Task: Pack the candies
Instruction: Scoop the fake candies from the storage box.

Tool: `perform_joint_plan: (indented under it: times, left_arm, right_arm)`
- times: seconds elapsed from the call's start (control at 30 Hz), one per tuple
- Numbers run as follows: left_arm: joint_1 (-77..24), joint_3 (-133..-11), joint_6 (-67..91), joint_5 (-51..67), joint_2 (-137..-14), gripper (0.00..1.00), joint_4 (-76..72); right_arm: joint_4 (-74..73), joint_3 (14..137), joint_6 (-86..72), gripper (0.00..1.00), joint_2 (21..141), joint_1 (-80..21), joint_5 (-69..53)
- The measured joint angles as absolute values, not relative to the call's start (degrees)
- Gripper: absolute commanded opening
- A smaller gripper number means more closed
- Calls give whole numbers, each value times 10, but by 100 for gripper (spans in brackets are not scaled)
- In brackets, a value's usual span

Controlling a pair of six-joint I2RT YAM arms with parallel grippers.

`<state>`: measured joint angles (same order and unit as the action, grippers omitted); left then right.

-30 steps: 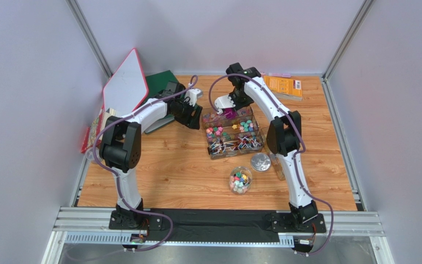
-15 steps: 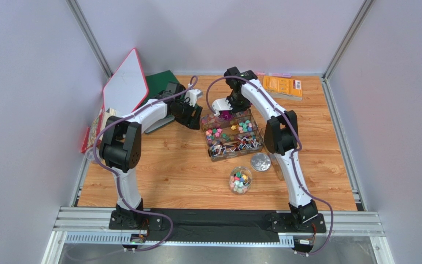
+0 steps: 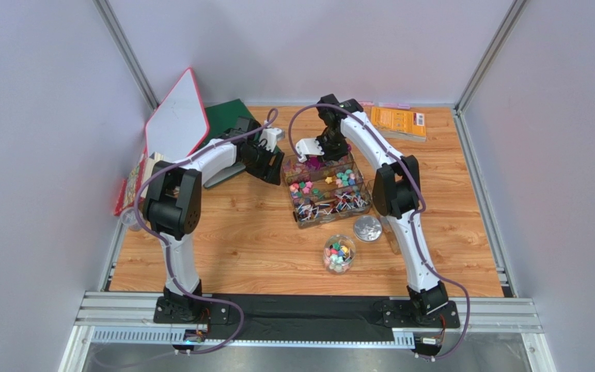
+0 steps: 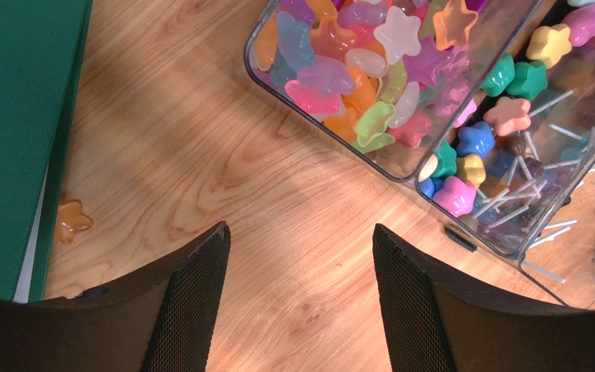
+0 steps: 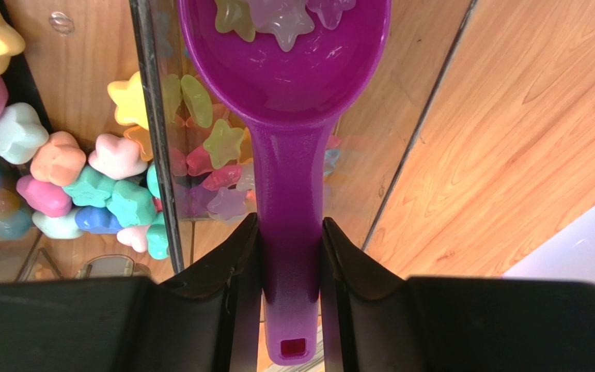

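Star-shaped candies [image 3: 325, 186] in mixed colours fill the clear compartment tray [image 3: 359, 206] at the table's middle; some are on white sticks. They also show in the left wrist view [image 4: 370, 70] and the right wrist view [image 5: 91, 182]. My right gripper [image 5: 290, 232] is shut on the handle of a purple scoop [image 5: 285, 77], which holds a few pale candies [image 5: 273, 14] over the tray's far compartment. In the top view the scoop [image 3: 315, 161] is at the tray's far left. My left gripper [image 4: 299, 240] is open and empty over bare wood, just left of the tray. One orange candy [image 4: 70, 219] lies loose by the green book.
A small round clear jar [image 3: 339, 253] with candies stands in front of the tray, with its round lid [image 3: 367, 228] beside it. A green book [image 3: 227, 120] and a red-rimmed white board [image 3: 176, 118] are at the back left. An orange booklet [image 3: 400, 122] lies at the back right.
My right gripper has moved down and toward the front with the scoop over the tray's far compartment. My left gripper has hardly moved.
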<state>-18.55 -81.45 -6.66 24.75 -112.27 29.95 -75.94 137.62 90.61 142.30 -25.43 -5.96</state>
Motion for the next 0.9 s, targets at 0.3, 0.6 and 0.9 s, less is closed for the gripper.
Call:
perform_joint_plan:
  times: [0.3, 0.6, 0.9]
  left_arm:
    - [-183, -849, -67, 246, -1145, 73, 326]
    - [-183, -887, -73, 235, -1166, 73, 354]
    - [-175, -888, -91, 233, -1166, 73, 367]
  right_arm:
    - [-755, 1365, 899, 0, 1420, -252, -77]
    - [-752, 1357, 898, 0, 1417, -238, -120]
    - [-744, 1323, 904, 0, 1404, -197, -255]
